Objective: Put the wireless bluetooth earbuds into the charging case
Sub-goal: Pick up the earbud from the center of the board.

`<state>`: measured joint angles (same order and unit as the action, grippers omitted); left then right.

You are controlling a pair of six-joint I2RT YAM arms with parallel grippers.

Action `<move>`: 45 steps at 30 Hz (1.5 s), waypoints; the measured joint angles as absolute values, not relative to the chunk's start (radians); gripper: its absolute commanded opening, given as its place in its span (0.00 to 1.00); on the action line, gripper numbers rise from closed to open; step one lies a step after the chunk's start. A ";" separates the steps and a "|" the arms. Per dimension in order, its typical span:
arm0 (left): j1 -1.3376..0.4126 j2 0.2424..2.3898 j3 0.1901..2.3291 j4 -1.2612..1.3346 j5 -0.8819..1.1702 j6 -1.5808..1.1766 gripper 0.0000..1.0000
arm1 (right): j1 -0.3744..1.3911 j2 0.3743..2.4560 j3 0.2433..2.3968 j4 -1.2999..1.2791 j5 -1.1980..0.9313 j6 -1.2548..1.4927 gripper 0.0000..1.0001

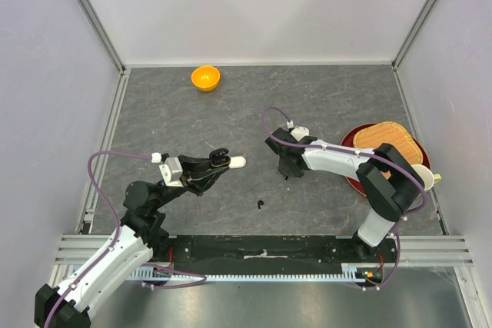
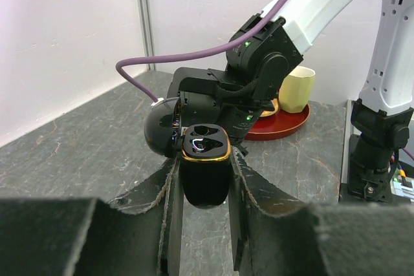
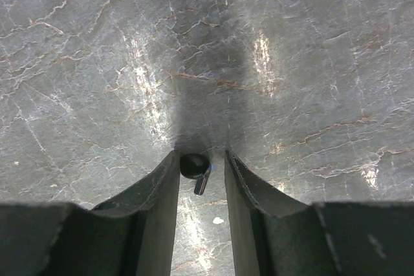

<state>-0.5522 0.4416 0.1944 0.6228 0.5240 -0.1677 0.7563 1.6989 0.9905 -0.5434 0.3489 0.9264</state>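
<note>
The charging case (image 2: 205,176), glossy black with a gold rim, is held upright off the table with my left gripper (image 2: 204,159) shut on its sides. Its lid (image 2: 158,135) hangs open to the back. In the top view the case (image 1: 220,158) is left of centre. One black earbud (image 3: 196,169) with a short stem lies on the table between the fingers of my right gripper (image 3: 201,154). It touches the left finger, and a gap remains at the right finger. A second black earbud (image 1: 260,204) lies loose on the table between the arms.
An orange bowl (image 1: 205,77) stands at the back. On the right a red tray (image 1: 352,140) carries a woven basket (image 1: 390,144) and a cream cup (image 2: 296,90). White walls enclose the grey stone-patterned table.
</note>
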 measured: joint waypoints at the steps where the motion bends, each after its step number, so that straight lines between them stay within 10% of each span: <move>1: -0.552 0.442 0.194 0.622 0.524 -0.168 0.02 | 0.756 1.699 0.991 -0.544 0.349 0.928 0.40; 25: -0.552 0.451 0.194 0.623 0.524 -0.168 0.02 | 0.770 1.697 0.990 -0.556 0.349 0.955 0.30; 45: -0.552 0.455 0.194 0.623 0.515 -0.168 0.02 | 0.812 1.488 0.990 -0.531 0.451 0.850 0.00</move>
